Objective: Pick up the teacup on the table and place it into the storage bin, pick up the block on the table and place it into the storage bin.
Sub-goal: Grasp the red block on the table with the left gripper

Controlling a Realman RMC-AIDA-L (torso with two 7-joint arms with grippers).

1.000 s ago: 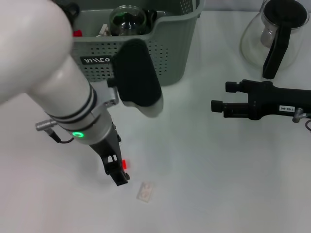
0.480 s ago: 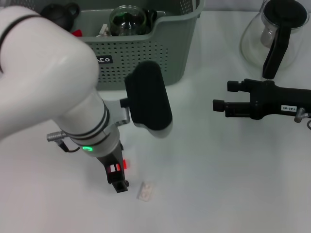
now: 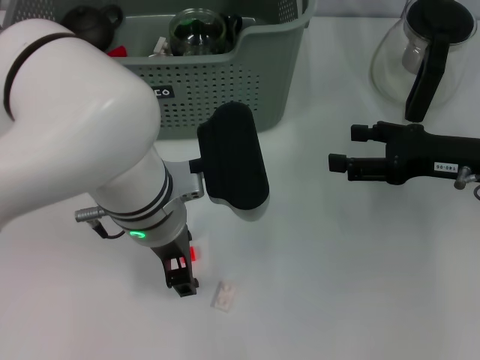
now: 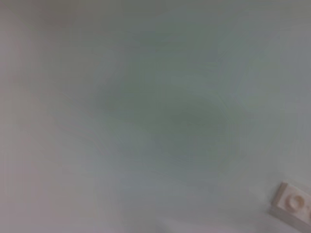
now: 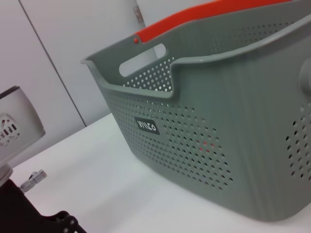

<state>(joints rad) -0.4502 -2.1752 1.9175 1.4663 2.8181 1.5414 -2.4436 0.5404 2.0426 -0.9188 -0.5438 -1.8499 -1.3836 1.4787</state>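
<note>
The block (image 3: 225, 295) is a small white studded plate lying flat on the white table near the front. It also shows at the edge of the left wrist view (image 4: 293, 205). My left gripper (image 3: 182, 283) points down at the table just left of the block, a small gap away from it. The grey-green perforated storage bin (image 3: 232, 79) stands at the back left and fills the right wrist view (image 5: 233, 145). A glass teacup (image 3: 197, 30) sits inside it. My right gripper (image 3: 339, 162) is open, empty and parked at the right.
A clear glass pot with a black handle (image 3: 424, 56) stands at the back right. A dark teapot (image 3: 91, 18) and other small items lie in the bin. My bulky left arm (image 3: 97, 165) hides much of the left side of the table.
My left arm has swung a little forward and lowered, bringing its gripper slightly nearer the block. The block and my right arm have not moved.
</note>
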